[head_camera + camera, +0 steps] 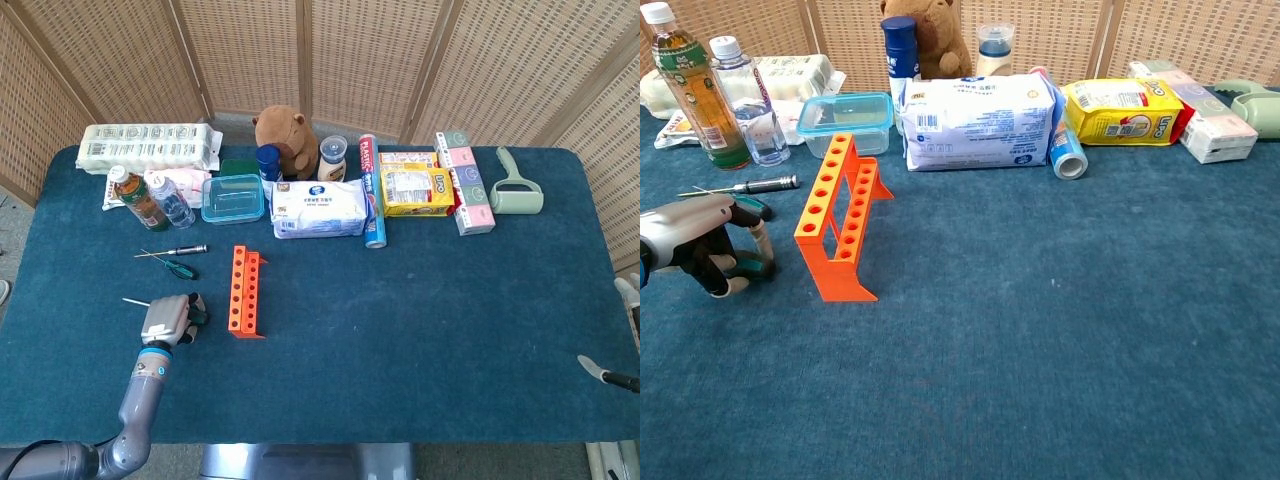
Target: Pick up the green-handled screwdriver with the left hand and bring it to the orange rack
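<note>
The left hand [168,320] lay low on the blue table [420,300], with its fingers curled around the green-handled screwdriver [752,266]. In the chest view the green handle showed between the fingers, and in the head view the thin metal shaft [135,302] stuck out to the left of the hand. I judged that the hand was grasping the tool, but I could not tell if it was already lifted from the cloth or only pressed on it.

The orange rack [244,291] stood just beside the hand, on its right, with the two rows of holes facing up. Behind the hand a second green screwdriver [176,267] and a black-handled screwdriver [180,249] lay on the table, near but apart from the hand.

The right hand [630,300] was at the far edge of the head view, mostly cut off, so its state I could not tell.

From here the risk seemed to be a weak grip: the handle is held far to one end, so the tool could turn or slip when raised. Also the rack looks light, and a hand moving sideways could push it over.
</note>
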Controlling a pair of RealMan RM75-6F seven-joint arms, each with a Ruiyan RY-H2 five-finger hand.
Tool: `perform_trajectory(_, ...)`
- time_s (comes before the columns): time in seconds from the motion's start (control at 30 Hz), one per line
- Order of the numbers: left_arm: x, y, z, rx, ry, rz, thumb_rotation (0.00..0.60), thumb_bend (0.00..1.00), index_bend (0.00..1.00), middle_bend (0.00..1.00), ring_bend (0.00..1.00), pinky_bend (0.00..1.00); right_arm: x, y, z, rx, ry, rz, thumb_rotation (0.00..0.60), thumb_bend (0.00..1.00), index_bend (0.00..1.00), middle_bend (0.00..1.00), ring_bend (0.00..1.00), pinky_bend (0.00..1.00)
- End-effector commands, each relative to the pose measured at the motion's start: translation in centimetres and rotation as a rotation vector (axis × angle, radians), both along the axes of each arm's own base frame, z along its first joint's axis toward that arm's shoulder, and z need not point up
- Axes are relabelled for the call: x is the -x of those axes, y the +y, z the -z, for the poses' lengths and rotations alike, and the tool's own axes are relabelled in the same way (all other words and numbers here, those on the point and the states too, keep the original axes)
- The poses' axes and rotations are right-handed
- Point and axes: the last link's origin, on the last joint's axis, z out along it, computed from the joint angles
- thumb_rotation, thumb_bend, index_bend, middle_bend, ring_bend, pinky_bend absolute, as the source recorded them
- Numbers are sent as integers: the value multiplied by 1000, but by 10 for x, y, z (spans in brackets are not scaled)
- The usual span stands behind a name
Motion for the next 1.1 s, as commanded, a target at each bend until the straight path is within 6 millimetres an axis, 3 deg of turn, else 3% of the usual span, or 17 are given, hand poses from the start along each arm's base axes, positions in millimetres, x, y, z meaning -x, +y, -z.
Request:
perform_trajectory(0.03, 0, 0, 0, -1, 3, 2, 600, 403, 493, 997, 955, 950, 0, 0, 0, -2, -3, -2, 600, 34, 59, 0, 0, 0)
perform_trajectory(0.2, 0, -1, -2, -1, 10, 6, 600, 413, 554, 998, 955, 949, -1, 0, 0, -5, -5, -8, 600, 34, 59, 0, 0, 0)
perform_trajectory(0.47, 2, -7, -17, -22, -6, 18, 600, 416, 559, 998, 955, 950, -1, 0, 2, -15, -5, -10, 600, 34, 59, 0, 0, 0)
perform_trajectory(1.1, -20, -48, -112, -158, -103, 182, 600, 416, 559, 998, 955, 949, -4, -1, 11, -42, 17, -13, 600, 34, 59, 0, 0, 0)
